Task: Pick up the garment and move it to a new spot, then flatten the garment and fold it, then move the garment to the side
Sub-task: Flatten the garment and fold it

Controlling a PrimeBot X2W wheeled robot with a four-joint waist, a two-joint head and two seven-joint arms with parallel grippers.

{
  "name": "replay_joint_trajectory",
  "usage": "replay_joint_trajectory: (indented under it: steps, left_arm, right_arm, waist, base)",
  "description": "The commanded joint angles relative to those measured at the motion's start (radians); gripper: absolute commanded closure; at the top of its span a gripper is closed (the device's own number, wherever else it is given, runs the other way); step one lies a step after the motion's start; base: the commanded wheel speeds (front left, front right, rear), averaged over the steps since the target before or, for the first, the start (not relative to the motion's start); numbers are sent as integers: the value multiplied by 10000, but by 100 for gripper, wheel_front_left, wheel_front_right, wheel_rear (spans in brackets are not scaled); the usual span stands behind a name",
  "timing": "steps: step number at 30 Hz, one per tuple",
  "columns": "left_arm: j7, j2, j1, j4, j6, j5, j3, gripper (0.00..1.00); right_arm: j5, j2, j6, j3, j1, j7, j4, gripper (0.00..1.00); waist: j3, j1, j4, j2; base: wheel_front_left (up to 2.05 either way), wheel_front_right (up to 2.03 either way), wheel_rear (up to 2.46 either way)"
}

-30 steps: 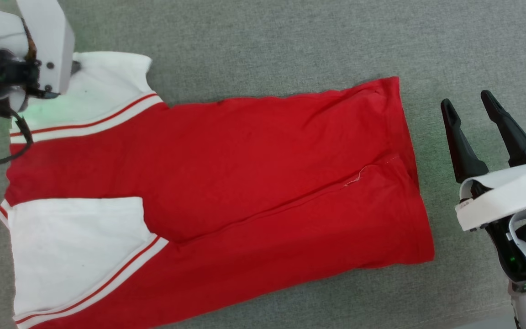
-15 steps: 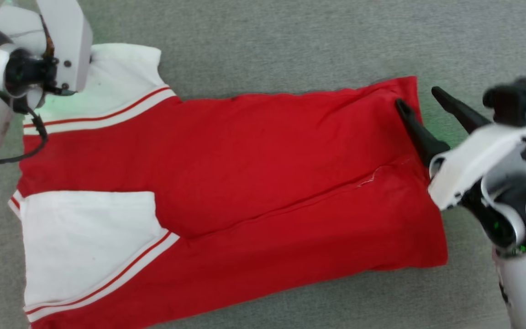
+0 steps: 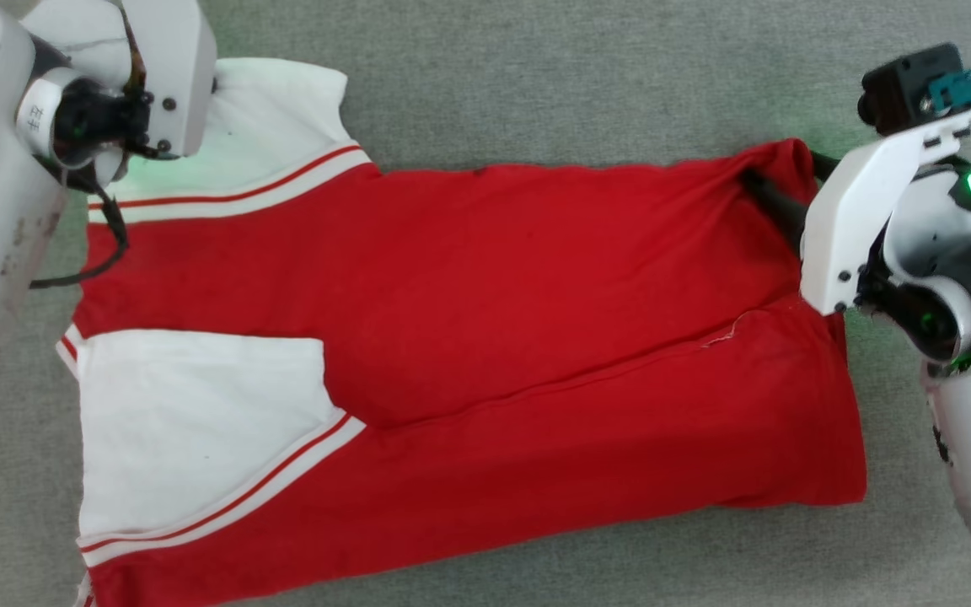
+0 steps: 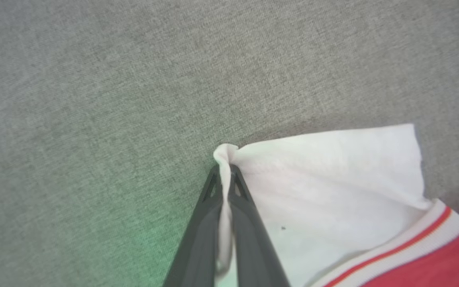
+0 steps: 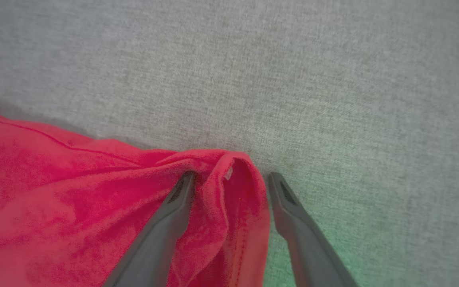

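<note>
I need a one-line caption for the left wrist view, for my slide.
Left gripper pinching the white sleeve corner of the red jersey on a grey fabric surface.

L hand (image 4: 224,172) shut, R hand (image 5: 231,177) onto garment (image 3: 494,320)

The garment (image 3: 485,320) is bright red across its body. Its two short sleeves at the left are plain white, and each joins the red along a white band with one thin red stripe. A pale thread marks the red seam toward the right. The counter (image 3: 536,76) is a mottled grey weave, tinged green beside both arms. The left claw (image 4: 224,175) and right claw (image 5: 231,177) have dark grey fingers.
</note>
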Motion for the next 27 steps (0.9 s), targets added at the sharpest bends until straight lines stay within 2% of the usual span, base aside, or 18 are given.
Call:
replay_joint_trajectory:
  steps: [1, 6, 13, 19, 23, 27]
  left_arm:
    - [23, -68, 334, 200, -8, -13, -152, 100]
    - [-437, -143, 232, 304, -144, -48, -4, 100]
    - [-796, -224, 12, 250, -316, -148, 119, 100]
    - [-719, 77, 214, -371, -386, -200, 78, 100]
    - [-545, 543, 710, -1483, -112, -277, 46, 100]
    - [-404, 1304, 1582, -3319, 505, -437, 98, 100]
  right_arm:
    - [54, 45, -17, 209, 215, 372, 440, 100]
    - [337, -121, -17, 27, -66, 946, 610, 100]
    - [566, -363, -17, -221, -190, 907, 269, 100]
    - [911, -836, -17, -103, 331, 997, -390, 100]
    - [1236, -1228, -17, -116, 994, 1012, -1115, 100]
    - [1472, -1595, -17, -311, 1958, 1160, -2003, 100]
  waist:
    - [-20, 0, 62, 0]
    - [-200, 0, 214, 0]
    - [-612, 0, 481, 0]
    - [-1161, 0, 816, 0]
    - [-1542, 0, 1024, 0]
    - [-1865, 0, 1215, 0]
  base:
    - [0, 0, 0]
    - [0, 0, 0]
    - [0, 0, 0]
    - [0, 0, 0]
    - [0, 0, 0]
    - [0, 0, 0]
